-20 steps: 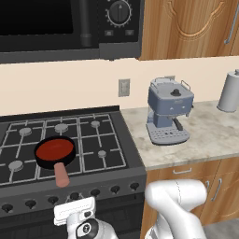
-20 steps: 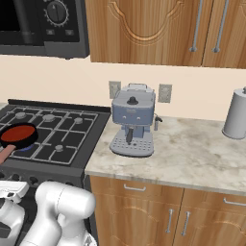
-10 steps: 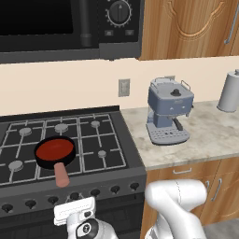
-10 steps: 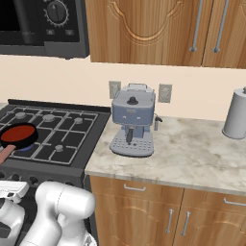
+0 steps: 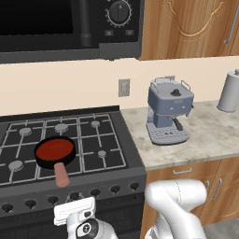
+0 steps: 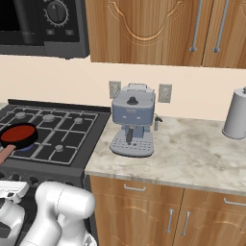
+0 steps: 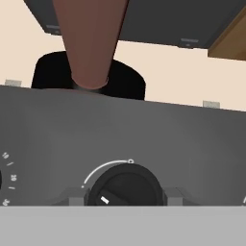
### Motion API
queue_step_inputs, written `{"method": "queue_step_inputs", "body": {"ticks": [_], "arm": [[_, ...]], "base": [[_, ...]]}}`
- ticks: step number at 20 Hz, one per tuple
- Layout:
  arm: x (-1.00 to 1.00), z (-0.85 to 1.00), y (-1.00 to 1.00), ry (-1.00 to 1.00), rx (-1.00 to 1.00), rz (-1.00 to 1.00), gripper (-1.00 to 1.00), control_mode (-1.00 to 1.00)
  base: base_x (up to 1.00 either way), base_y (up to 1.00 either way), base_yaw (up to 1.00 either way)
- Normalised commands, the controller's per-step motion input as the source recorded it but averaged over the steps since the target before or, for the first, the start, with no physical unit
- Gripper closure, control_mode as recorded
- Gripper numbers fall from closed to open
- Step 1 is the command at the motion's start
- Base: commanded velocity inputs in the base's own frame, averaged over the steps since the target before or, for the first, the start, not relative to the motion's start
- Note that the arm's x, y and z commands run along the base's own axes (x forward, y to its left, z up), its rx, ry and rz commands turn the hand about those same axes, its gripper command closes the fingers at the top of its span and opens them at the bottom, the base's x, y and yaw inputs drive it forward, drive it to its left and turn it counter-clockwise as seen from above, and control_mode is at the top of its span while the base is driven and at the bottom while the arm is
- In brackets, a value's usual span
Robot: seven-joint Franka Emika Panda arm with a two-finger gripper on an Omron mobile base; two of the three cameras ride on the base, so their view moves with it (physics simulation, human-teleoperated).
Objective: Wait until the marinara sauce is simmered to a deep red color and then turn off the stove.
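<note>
From the left base view, the marinara sauce (image 5: 55,149) sits deep red in its black pan (image 5: 39,158) on the front left of the stove (image 5: 100,140), handle (image 5: 60,174) pointing toward the knob row (image 5: 95,192). A blue-grey coffee machine (image 5: 169,110) stands on the marble counter (image 5: 210,135) to the right, a microwave (image 5: 70,25) overhead. Nothing differs from half a second earlier.

The right base view shows the sauce (image 6: 18,133) at the far left, the coffee machine (image 6: 133,120) beside the stove (image 6: 62,139), a steel canister (image 6: 237,120) well apart under wooden cabinets (image 6: 158,29).

In the hand view, a black knob (image 7: 126,185) lies close ahead, the handle (image 7: 89,38) above it. The gripper is open, holding nothing visible.
</note>
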Motion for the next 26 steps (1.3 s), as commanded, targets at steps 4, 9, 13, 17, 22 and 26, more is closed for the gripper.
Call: {"method": "queue_step_inputs", "body": {"ticks": [4,9,13,17,22,26], "arm": [[0.00,0.00,0.00,0.00,0.00,0.00,1.00,-1.00],[0.00,0.00,0.00,0.00,0.00,0.00,1.00,-1.00],[0.00,0.00,0.00,0.00,0.00,0.00,1.00,-1.00],[0.00,0.00,0.00,0.00,0.00,0.00,1.00,-1.00],[0.00,0.00,0.00,0.00,0.00,0.00,1.00,-1.00],[0.00,0.00,0.00,0.00,0.00,0.00,1.00,-1.00]], "base": [[0.00,0.00,0.00],[0.00,0.00,0.00],[0.00,0.00,0.00],[0.00,0.00,0.00],[0.00,0.00,0.00],[0.00,0.00,0.00]]}}
